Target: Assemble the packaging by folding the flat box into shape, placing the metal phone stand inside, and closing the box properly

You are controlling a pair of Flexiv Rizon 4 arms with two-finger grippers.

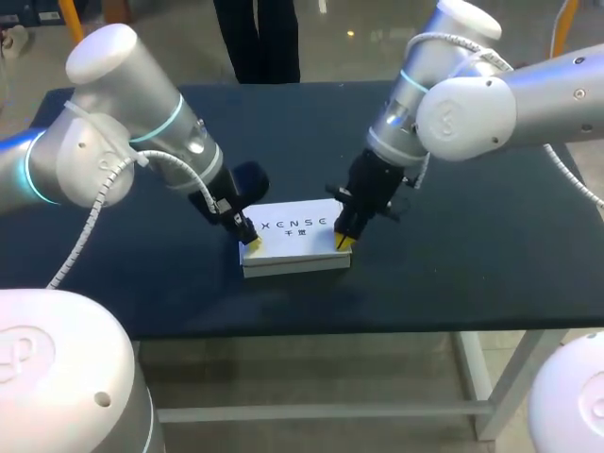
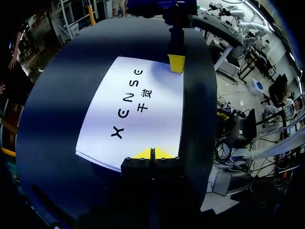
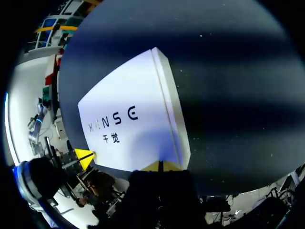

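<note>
Dark blue table (image 1: pixel 453 274), head view: closed white box (image 1: pixel 294 238) flat at mid-table, black lettering on the lid, left gripper (image 1: pixel 250 243) at one near corner, right gripper (image 1: pixel 343 243) at the other. Left wrist view: yellow tips (image 2: pixel 143 154) pinched together, empty, on the lid's edge. Right wrist view: closed on the lid's rim.

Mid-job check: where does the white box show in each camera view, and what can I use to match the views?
Head view: white box near the middle of the table, with the left gripper and right gripper at its two ends.
Left wrist view: white box just ahead of the left gripper's tips.
Right wrist view: white box just ahead of the right gripper's tips.
Shared landmark: the dark lettering on its top.
</note>
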